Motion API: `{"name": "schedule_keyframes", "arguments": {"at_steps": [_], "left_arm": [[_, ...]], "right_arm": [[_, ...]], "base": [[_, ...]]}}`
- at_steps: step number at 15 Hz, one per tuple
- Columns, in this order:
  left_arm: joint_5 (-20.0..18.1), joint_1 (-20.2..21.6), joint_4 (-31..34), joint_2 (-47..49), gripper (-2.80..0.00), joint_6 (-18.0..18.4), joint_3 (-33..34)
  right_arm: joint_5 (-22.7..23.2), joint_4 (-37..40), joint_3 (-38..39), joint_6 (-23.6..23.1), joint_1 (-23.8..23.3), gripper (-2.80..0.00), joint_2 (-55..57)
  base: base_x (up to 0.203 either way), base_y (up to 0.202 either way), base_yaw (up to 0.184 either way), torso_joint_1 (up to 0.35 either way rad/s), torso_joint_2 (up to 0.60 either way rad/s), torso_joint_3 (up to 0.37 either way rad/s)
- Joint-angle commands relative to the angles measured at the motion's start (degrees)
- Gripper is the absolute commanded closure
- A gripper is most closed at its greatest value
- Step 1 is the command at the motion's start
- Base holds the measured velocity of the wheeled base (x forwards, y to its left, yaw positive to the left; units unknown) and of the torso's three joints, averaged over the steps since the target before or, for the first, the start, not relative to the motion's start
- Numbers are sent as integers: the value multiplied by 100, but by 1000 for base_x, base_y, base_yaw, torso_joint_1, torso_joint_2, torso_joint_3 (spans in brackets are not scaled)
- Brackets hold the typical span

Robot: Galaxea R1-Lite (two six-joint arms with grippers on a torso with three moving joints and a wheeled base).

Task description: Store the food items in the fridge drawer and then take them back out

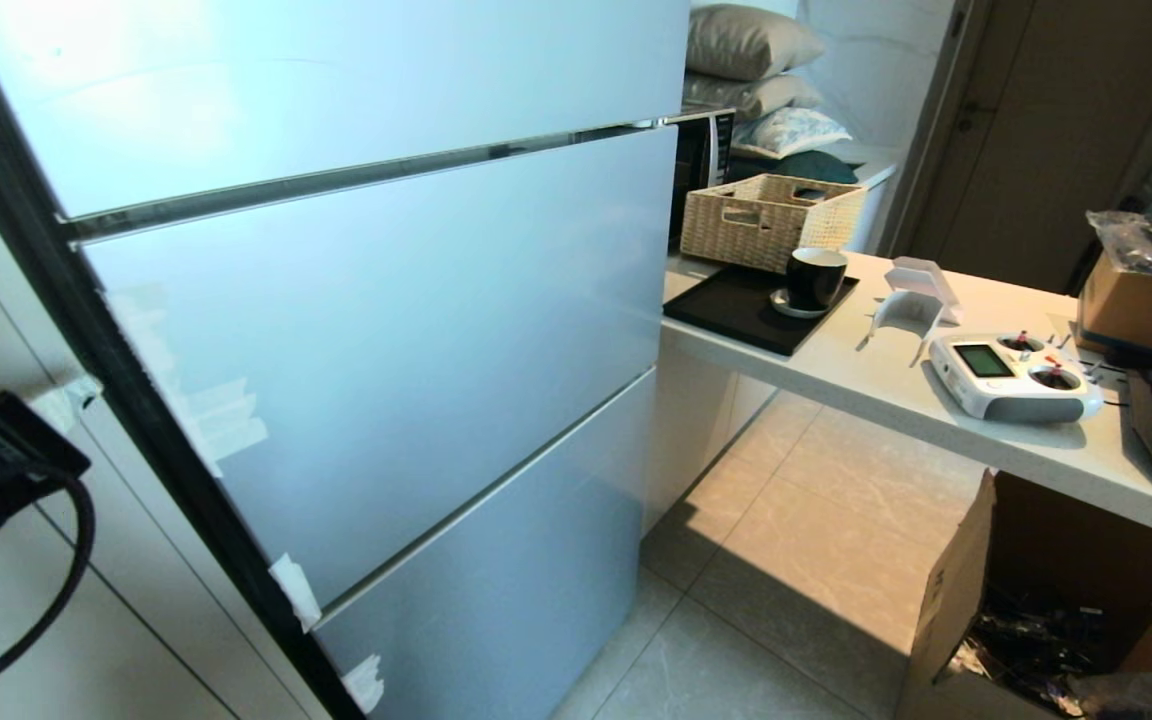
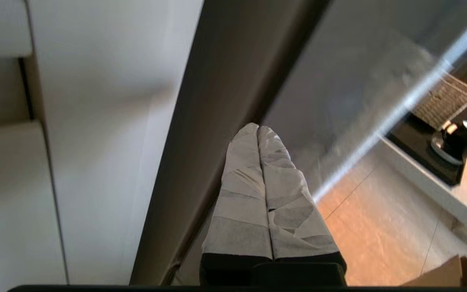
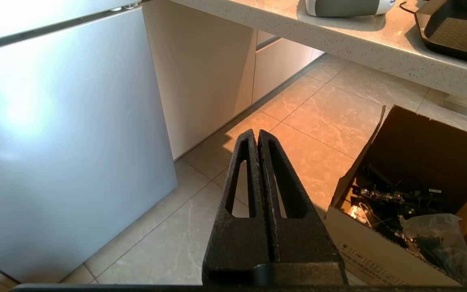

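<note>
Oddly, neither food nor clear drawer showed; the tall silver-blue glass-fronted fridge [image 1: 376, 330] stood shut. The left gripper [image 2: 258, 129], tape-wrapped fingers pressed together and empty, pointed at the fridge's dark side edge. The right gripper [image 3: 257, 134] hung closed, empty, over the floor beside the open brown cardboard box [image 3: 383, 243] of dark cables.

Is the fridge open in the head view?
No, the fridge shows only shut flat door fronts, with no drawer pulled out.
</note>
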Motion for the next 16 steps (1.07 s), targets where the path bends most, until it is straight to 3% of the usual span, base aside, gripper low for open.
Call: {"name": "schedule_keyframes", "arguments": {"at_steps": [1, 11, 16], "left_arm": [[8, 5, -28, 326, 0, -111, -140], [6, -92, -61, 813, 0, -222, -549], [-338, -300, -44, 704, 0, -440, -437]], "right_arm": [[1, 1, 0, -2, 1, 0, 5], [1, 1, 0, -2, 1, 0, 5], [1, 1, 0, -2, 1, 0, 5]], "base": [[0, 0, 0, 0, 0, 0], [0, 0, 0, 0, 0, 0], [0, 0, 0, 0, 0, 0]]}}
